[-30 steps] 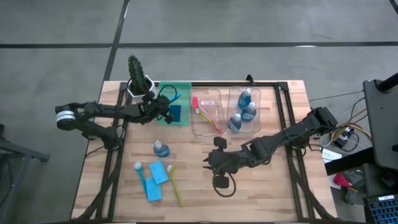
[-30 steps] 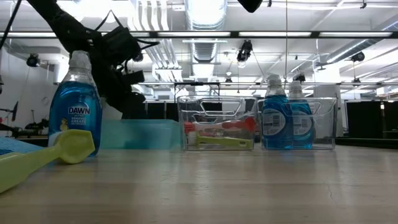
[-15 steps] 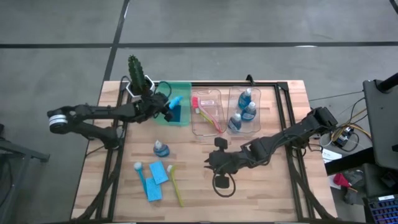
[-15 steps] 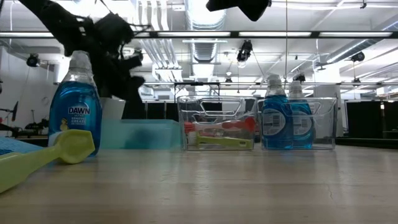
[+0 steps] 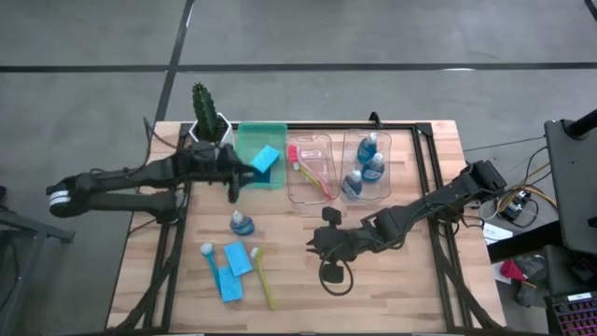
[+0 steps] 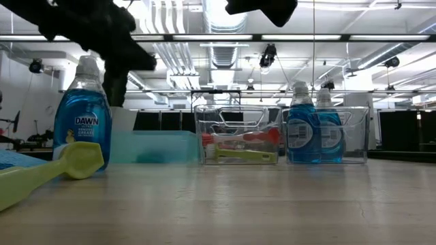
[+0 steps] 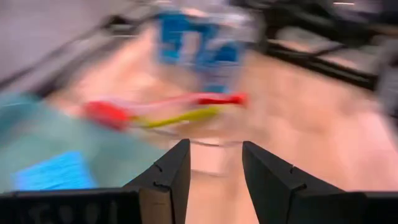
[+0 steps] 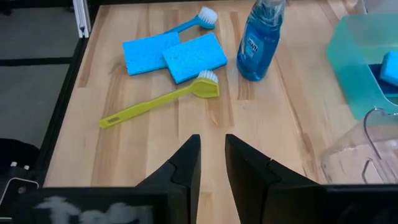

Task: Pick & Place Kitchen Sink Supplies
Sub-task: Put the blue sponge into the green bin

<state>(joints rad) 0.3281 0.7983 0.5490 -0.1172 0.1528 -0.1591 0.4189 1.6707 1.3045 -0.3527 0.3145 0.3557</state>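
Fingers of the left gripper point(image 5: 233, 177) stand apart with a clear gap and hold nothing; in the left wrist view point(image 7: 214, 180) both dark fingers show with bare space between them. That gripper sits left of centre in the high view, just beside the left edge of the green bin point(image 5: 260, 155), which contains a blue sponge point(image 5: 266, 159) lying tilted. Fingers of the right gripper point(image 5: 314, 245) stand narrow, a thin gap between them in the right wrist view point(image 8: 212, 163), and hold nothing; it sits below centre of the high view, over bare table. Lower left of the high view: a blue-liquid bottle point(image 5: 242, 223) stands upright, and below it lie two blue sponges point(image 5: 233, 271) overlapping, a blue brush point(image 5: 211, 262) to their left and a yellow-green brush point(image 5: 265, 277) to their right. Upper centre, a clear bin point(image 5: 311, 169) contains a pink brush point(image 5: 312, 173) and a yellow-green one. To its right, a second clear bin point(image 5: 367, 165) contains three blue bottles point(image 5: 369, 147). A cactus point(image 5: 205, 112) stands at the upper left of the wooden table point(image 5: 429, 289).
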